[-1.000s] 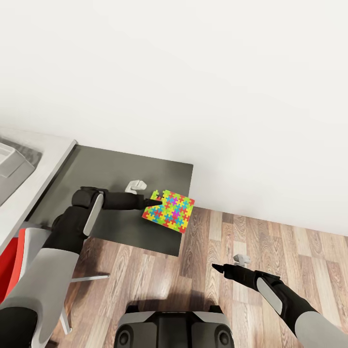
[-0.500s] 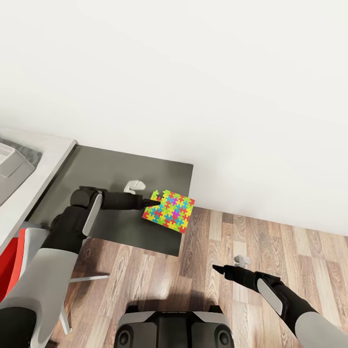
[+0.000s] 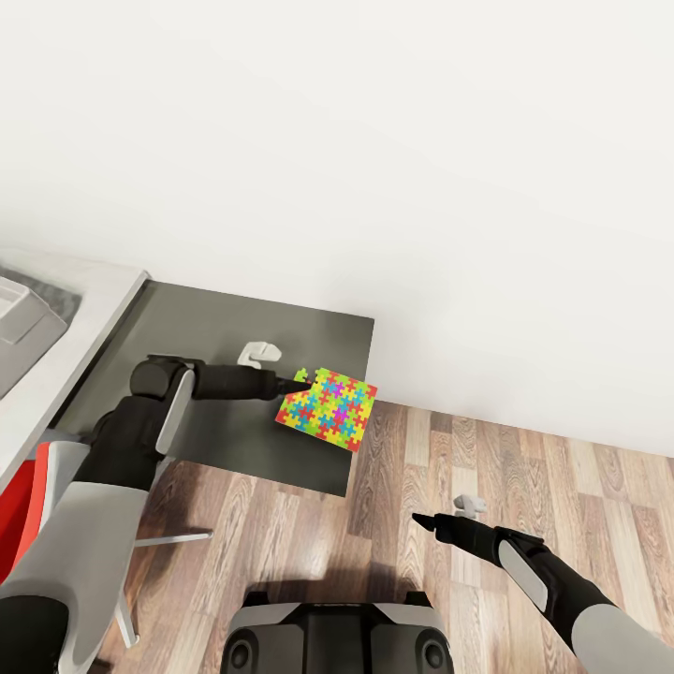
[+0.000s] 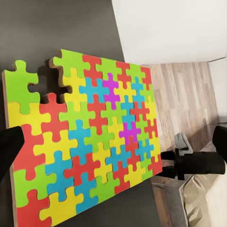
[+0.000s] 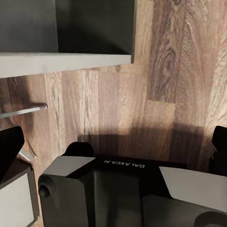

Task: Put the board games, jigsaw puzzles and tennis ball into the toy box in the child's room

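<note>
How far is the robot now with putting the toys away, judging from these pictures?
Done: nothing that can be confirmed, since no toy box is seen here. In hand: the left gripper is at the notched far corner of the jigsaw puzzle, which lies flat on the dark table; a grasp cannot be confirmed. The right gripper hangs over the wooden floor, carrying nothing. Left: getting this puzzle into the box.

bright even light, soft shadows, sharp render

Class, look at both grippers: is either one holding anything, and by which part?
The left gripper sits at the jigsaw puzzle's edge near its notched corner; an actual grip cannot be confirmed. The right gripper holds nothing.
</note>
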Tool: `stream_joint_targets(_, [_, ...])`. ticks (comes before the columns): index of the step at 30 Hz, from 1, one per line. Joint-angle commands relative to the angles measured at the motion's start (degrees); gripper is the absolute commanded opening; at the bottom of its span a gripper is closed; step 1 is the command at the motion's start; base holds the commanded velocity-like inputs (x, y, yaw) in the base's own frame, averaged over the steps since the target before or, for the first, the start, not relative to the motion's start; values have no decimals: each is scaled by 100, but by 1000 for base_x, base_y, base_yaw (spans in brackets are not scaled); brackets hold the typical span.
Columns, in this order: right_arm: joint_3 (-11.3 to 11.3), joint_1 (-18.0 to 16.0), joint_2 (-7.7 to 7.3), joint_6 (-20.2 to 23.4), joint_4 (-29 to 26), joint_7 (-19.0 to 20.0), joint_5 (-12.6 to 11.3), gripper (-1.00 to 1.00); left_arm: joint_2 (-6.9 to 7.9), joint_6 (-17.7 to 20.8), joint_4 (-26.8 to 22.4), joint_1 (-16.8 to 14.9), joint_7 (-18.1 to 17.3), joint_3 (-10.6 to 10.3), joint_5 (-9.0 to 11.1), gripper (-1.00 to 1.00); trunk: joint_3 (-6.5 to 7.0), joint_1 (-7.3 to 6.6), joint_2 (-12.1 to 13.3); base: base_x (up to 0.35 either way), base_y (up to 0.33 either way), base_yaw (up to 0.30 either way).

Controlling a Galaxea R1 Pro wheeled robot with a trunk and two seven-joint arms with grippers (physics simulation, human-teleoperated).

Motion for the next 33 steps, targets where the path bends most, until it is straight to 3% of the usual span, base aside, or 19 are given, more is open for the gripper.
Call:
stream_joint_targets(1, [26,-3,-7,22,-6,-5,-49,100,4,45,-5,-4,24,-8,46,100,-7,3,-9,0,0,0])
stream_joint_targets(9, [26,-3,-7,20,-6,-5,-49,100,2,45,-3,-4,27,-11,-73,100,-7,3,-9,0,0,0])
stream_joint_targets(15, [26,-3,-7,20,-6,-5,-49,100,-44,45,58,-4,57,172,-611,100,-7,3,-9,0,0,0])
stream_joint_targets(19, [26,-3,-7,20,-6,-5,-49,100,-65,45,66,-4,64,352,-828,100,-7,3,-9,0,0,0])
stream_joint_targets(33, [26,-3,-7,20,-6,-5,-49,100,-80,45,118,-4,68,443,-931,100,-7,3,-9,0,0,0])
